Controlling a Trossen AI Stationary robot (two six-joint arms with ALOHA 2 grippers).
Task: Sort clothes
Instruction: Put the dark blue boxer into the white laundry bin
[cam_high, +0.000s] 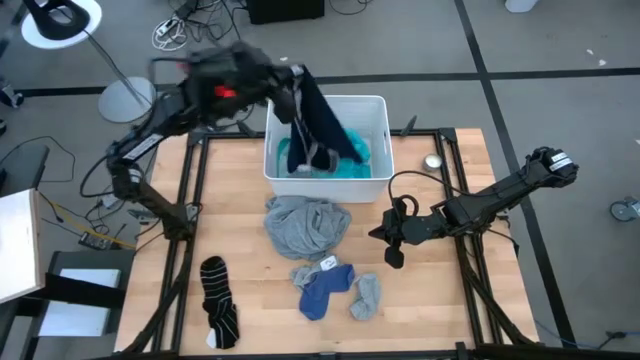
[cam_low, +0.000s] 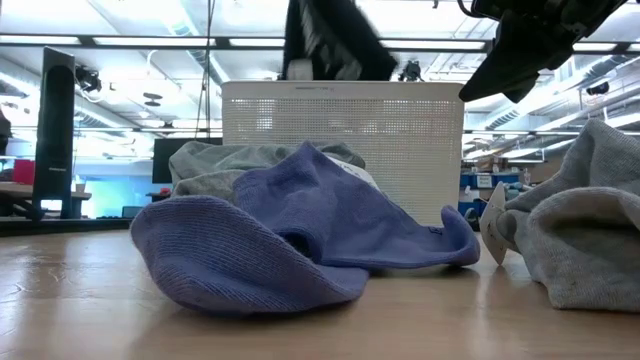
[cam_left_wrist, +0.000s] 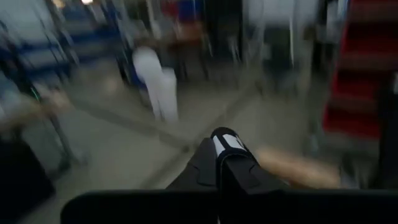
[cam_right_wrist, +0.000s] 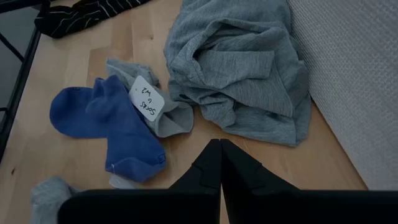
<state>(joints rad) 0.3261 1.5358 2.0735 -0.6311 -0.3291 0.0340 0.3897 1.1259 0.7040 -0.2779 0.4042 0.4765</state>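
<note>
My left gripper (cam_high: 290, 82) is raised over the white bin (cam_high: 378, 108), shut on a black-navy piece (cam_high: 320, 122), which also shows above the bin in the low view (cam_low: 330, 40). A turquoise piece (cam_high: 357, 165) lies in the bin. A grey shirt (cam_high: 305, 222) lies crumpled on the table just in front of the bin. Blue socks (cam_high: 325, 287) and a grey sock (cam_high: 366, 296) lie nearer the front edge. My right gripper (cam_high: 392, 240) is shut and empty, low over the table to the right of the shirt, and its wrist view shows the shirt (cam_right_wrist: 242, 68) and socks (cam_right_wrist: 118, 127). My left gripper holds the black-navy piece by its upper end (cam_high: 301, 84); motion blur hides how the fingers meet it. The piece hangs slack below the gripper, and its lower end (cam_high: 318, 155) hangs above the bin, not yet on the turquoise piece.
A black sock with white stripes (cam_high: 218, 302) lies at the front left. A white handwritten tag (cam_right_wrist: 147, 98) lies on the blue socks. A small round metal thing (cam_high: 432, 161) sits right of the bin. Black frame rails (cam_high: 190, 190) run along both sides of the table.
</note>
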